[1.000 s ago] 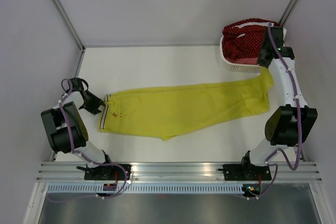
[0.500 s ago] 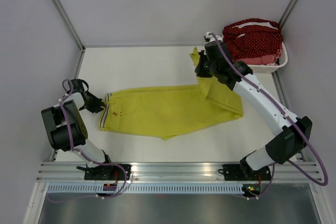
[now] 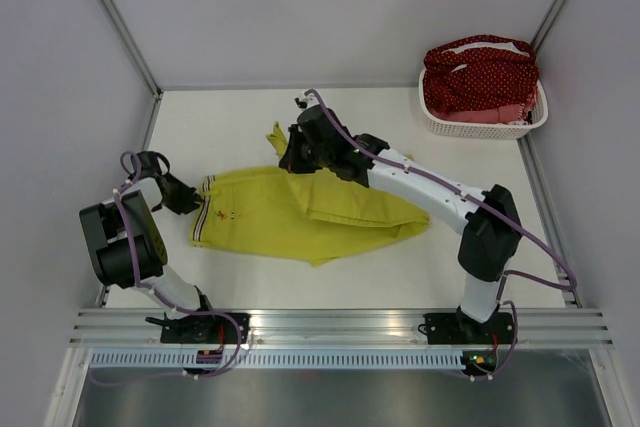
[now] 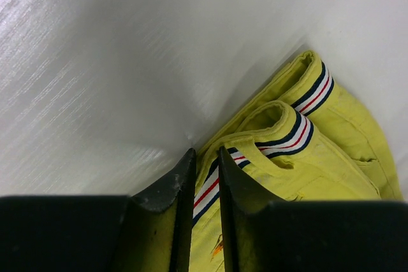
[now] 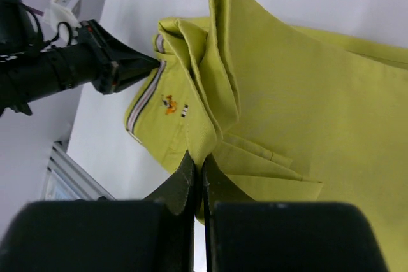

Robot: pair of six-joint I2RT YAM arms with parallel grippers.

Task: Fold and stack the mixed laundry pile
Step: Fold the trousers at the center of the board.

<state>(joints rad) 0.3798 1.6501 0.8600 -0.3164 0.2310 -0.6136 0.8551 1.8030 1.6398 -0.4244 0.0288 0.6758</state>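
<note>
The yellow-green garment [image 3: 262,215] lies on the white table, its striped waistband [image 4: 299,103] at the left. My left gripper [image 3: 193,198] is shut on that waistband [image 4: 205,169], and the band shows between the two fingers. My right gripper [image 3: 291,155] is shut on the garment's leg end [image 5: 210,87] and holds it lifted above the middle of the garment, so the legs [image 3: 360,209] are doubled back over the body. The remaining laundry, a dark red white-dotted cloth [image 3: 480,75] over a pink piece [image 3: 497,115], sits in the basket.
The white perforated basket [image 3: 470,129] stands at the back right corner. The right arm [image 3: 430,182] stretches diagonally across the table above the garment. Grey walls with metal posts close in the back and sides. A metal rail [image 3: 340,325] runs along the near edge.
The right gripper has carried the leg end from beside the basket leftwards over the garment, doubling it over. The left gripper has closed on the waistband.
</note>
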